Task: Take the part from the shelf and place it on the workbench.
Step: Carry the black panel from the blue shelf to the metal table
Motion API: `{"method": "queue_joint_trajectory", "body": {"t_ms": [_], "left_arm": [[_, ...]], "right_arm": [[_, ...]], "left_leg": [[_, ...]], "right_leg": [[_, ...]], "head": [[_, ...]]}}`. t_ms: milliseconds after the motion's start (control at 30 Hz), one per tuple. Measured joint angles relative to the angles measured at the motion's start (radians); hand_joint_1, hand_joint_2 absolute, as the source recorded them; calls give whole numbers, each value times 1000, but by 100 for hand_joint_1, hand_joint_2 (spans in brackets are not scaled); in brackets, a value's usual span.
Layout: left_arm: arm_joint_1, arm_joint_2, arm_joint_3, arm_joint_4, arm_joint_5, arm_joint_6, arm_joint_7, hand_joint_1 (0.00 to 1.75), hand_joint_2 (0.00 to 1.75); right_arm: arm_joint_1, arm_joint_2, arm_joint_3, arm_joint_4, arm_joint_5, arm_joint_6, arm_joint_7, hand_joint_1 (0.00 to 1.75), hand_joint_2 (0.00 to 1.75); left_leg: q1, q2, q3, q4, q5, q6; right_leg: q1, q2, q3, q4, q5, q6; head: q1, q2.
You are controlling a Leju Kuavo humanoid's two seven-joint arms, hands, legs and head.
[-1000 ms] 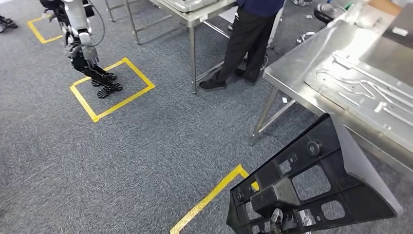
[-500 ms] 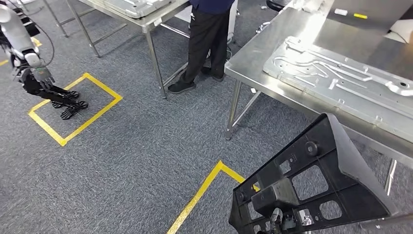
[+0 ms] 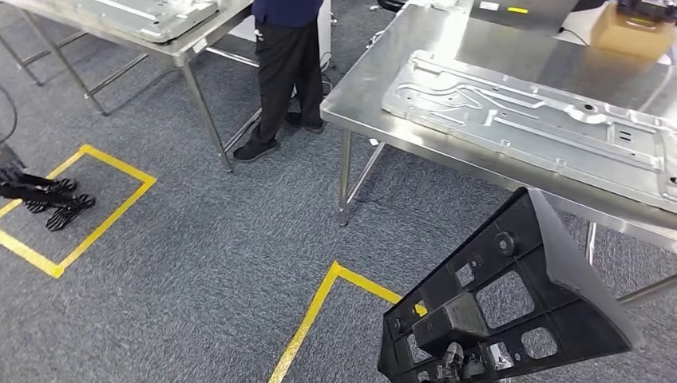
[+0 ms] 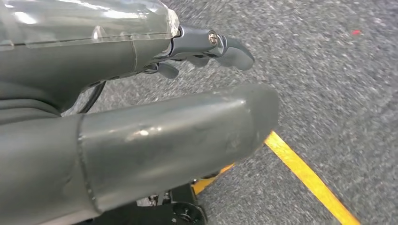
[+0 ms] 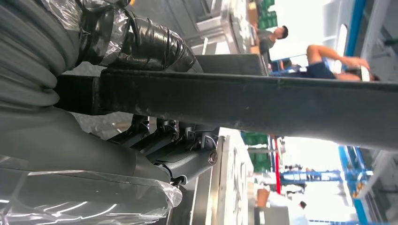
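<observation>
A large black plastic part (image 3: 511,307) with cut-out windows hangs tilted at the lower right of the head view, in front of the steel workbench (image 3: 359,100). In the right wrist view my right hand (image 5: 155,122) grips the part's dark edge (image 5: 263,101), with the thumb on one side and the fingers (image 5: 183,140) curled against the other. My left hand (image 4: 187,93) hangs over the grey carpet holding nothing, thumb and fingers (image 4: 225,47) stretched out. A part of my own body (image 4: 180,211) shows beside it.
A big pressed metal panel (image 3: 527,112) lies on the workbench, a cardboard box (image 3: 631,24) behind it. A person in dark trousers (image 3: 283,72) stands between the workbench and another steel table (image 3: 180,44). Yellow floor tape (image 3: 315,315) runs below me. Another robot's feet (image 3: 48,195) stand far left.
The camera has turned: the whole scene has slid left and the workbench now spreads across the upper right. The black part keeps its place in the picture, still held.
</observation>
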Motion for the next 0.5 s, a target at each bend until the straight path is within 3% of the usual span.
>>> {"method": "queue_joint_trajectory", "body": {"t_ms": [67,133,200,267,300,333,367,433,500], "left_arm": [[-4,0,1,0,0,1,-1,0,0],[-6,0,2,0,0,1,-1,0,0],[-4,0,3,0,-1,2,-2,0,0],[1,0,4,0,0,2,-2,0,0],[2,0,4,0,1,1,-1,0,0],[3,0,4,0,2,1,-1,0,0],[3,0,5,0,3,1,-1,0,0],[3,1,5,0,4,0,-1,0,0],[2,1,6,0,4,0,0,0,0]], "right_arm": [[2,0,1,0,0,0,0,175,175],[4,1,3,-1,0,0,0,175,175],[4,1,5,-1,0,-1,0,175,175],[4,1,6,-1,0,-1,0,175,175],[4,1,6,-1,1,-1,0,175,175],[4,1,6,-1,1,-1,0,175,175],[4,1,6,-1,2,-1,0,175,175],[4,1,7,-1,2,-1,0,175,175],[4,1,7,-1,3,-1,0,175,175]], "left_leg": [[2,11,8,-2,-5,-12],[7,-24,-1,31,-34,-21],[9,-78,-52,143,-95,-24],[10,-96,-119,268,-136,-25],[10,-99,-136,289,-128,-25],[10,-101,-135,271,-100,-23],[10,-109,-117,216,-58,-20],[10,-150,-70,88,8,-11],[9,-175,-49,32,22,-5]], "right_leg": [[0,24,-1,-4,2,-11],[-6,46,3,-13,7,-24],[-8,68,6,-17,9,-34],[-6,96,6,-15,8,-38],[-4,112,7,-12,6,-38],[-4,128,8,-10,5,-38],[-3,144,10,-7,3,-37],[-3,170,10,1,-3,-31],[-4,192,6,5,-4,-20]], "head": [[0,0],[-1,0],[-1,0],[-2,0],[-2,0],[-2,0],[-2,0],[-2,0],[-2,0]]}}
